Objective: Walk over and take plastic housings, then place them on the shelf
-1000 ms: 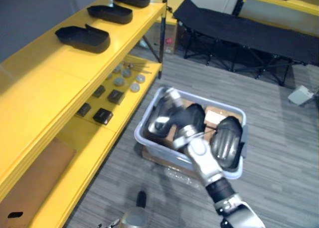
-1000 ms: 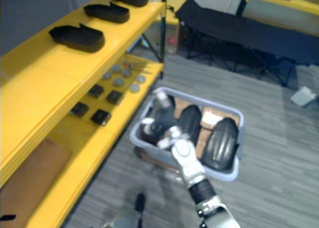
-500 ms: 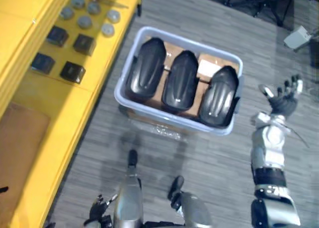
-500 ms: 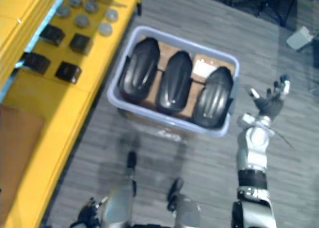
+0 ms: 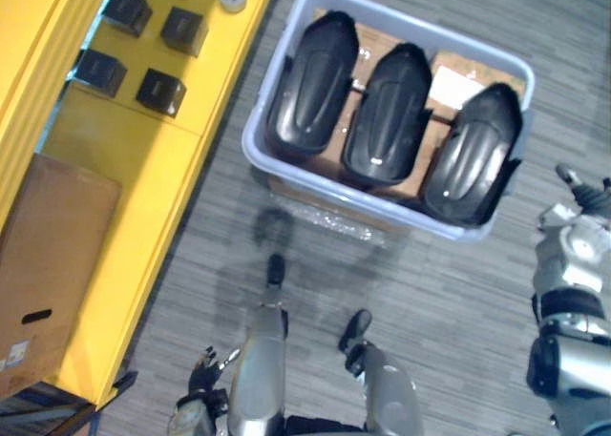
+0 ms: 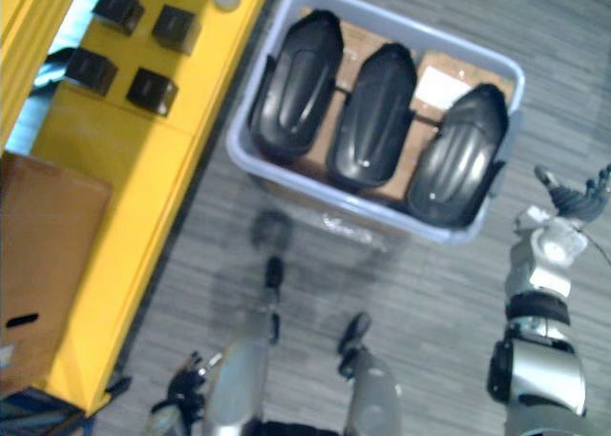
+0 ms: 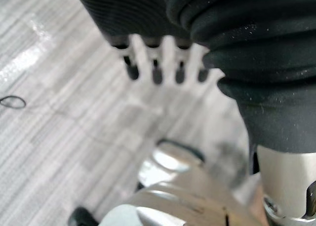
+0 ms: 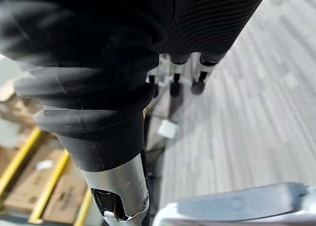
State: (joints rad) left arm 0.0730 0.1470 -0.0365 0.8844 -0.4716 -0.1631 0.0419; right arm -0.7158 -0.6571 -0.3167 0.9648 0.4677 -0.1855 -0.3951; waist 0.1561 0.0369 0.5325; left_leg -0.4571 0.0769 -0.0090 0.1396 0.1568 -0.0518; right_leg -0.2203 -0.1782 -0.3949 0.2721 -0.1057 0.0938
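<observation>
Four small black blocks (image 5: 160,91) sit on the yellow shelf (image 5: 143,169) at far left, with a cardboard box (image 5: 52,264) lower on the same tier. The left hand (image 5: 203,369) hangs low beside the shelf, fingers straight and holding nothing. At centre, a grey bin (image 5: 334,190) on the floor holds the three plastic housings, left (image 5: 315,83), middle (image 5: 387,116) and right (image 5: 474,155), lying side by side (none has yet been lifted). At far right, the right hand (image 6: 576,199) is raised just beside the bin's end wall, fingers spread, empty. Likely risks: the housings are smooth, domed and closely packed, so a one-handed grasp may slip, or lifting one may drag its neighbour; a careless reach could also strike the bin rim and shift the bin.
</observation>
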